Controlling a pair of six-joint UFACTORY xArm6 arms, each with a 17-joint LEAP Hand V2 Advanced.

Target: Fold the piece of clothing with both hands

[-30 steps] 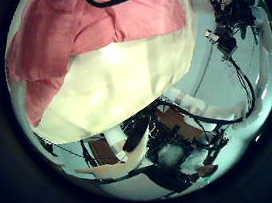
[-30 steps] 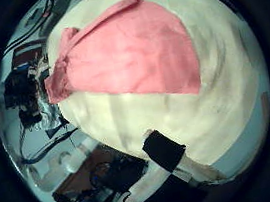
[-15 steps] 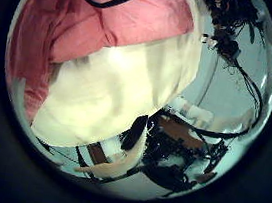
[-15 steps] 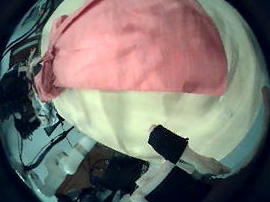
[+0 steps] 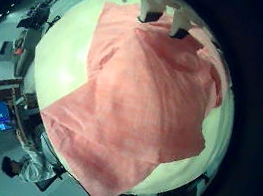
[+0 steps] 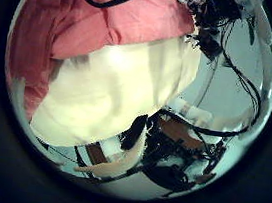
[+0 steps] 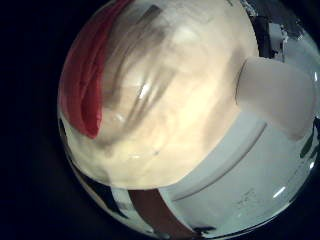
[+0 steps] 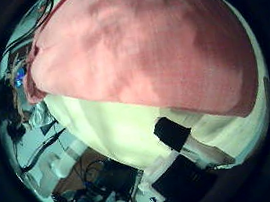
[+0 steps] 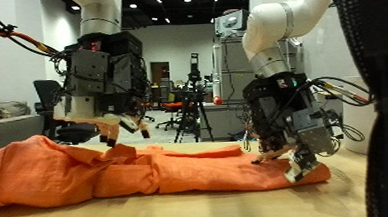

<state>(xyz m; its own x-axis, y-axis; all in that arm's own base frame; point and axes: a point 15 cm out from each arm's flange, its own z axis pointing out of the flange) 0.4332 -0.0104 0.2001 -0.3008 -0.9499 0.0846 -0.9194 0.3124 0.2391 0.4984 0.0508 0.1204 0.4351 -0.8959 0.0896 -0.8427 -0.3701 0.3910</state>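
Note:
An orange piece of clothing (image 9: 131, 167) lies crumpled in a long heap across the wooden table (image 9: 186, 211). My left hand (image 9: 101, 118) hangs just above its thicker end, fingers relaxed and holding nothing. My right hand (image 9: 296, 143) is low at the cloth's thin end, fingers pointing down onto its edge, open. The left little finger side palm view shows the cloth (image 5: 141, 100) spread under the fingertips (image 5: 152, 8). The cloth (image 8: 138, 50) fills the right thumb side palm view, and its edge (image 7: 85, 80) shows in the right little finger side palm view.
The table's front strip lies bare before the cloth. Behind the table stand an office chair (image 9: 47, 101) and equipment on a tripod (image 9: 194, 98). Racks with cables (image 6: 187, 138) sit beyond the table edge.
The cloth fills more of the right thumb side palm view: my right hand has come closer to it. The left thumb side palm view has barely shifted.

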